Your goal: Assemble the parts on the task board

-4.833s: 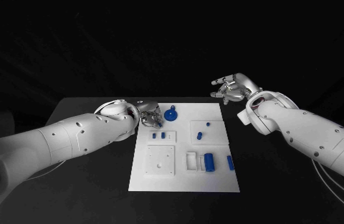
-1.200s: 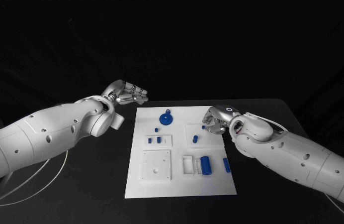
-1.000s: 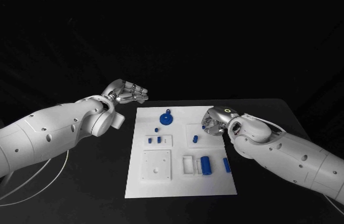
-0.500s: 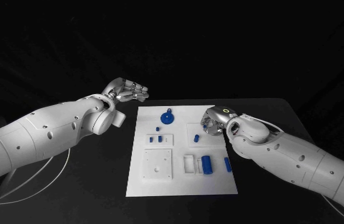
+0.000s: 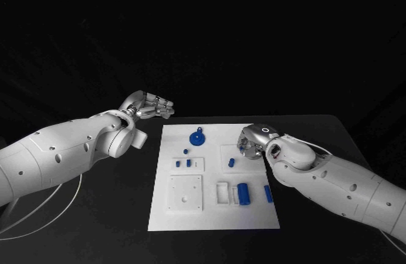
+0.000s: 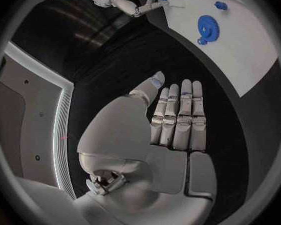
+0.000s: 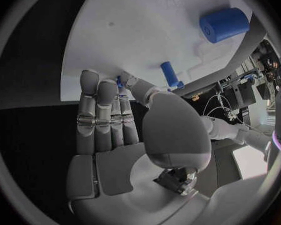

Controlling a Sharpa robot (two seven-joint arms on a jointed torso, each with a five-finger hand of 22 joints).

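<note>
Head view: right hand [image 5: 248,145] edged leftward

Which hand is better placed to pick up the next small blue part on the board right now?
Probably the right hand: it hangs low over the task board at its right edge, fingers close to a small blue peg. The left hand is off the board, over the black table beyond its far left corner.

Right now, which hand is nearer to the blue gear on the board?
Left. The right hand is over the task board well to the right of the blue gear. The left hand hovers off the board's far left corner, nearer to it.
</note>
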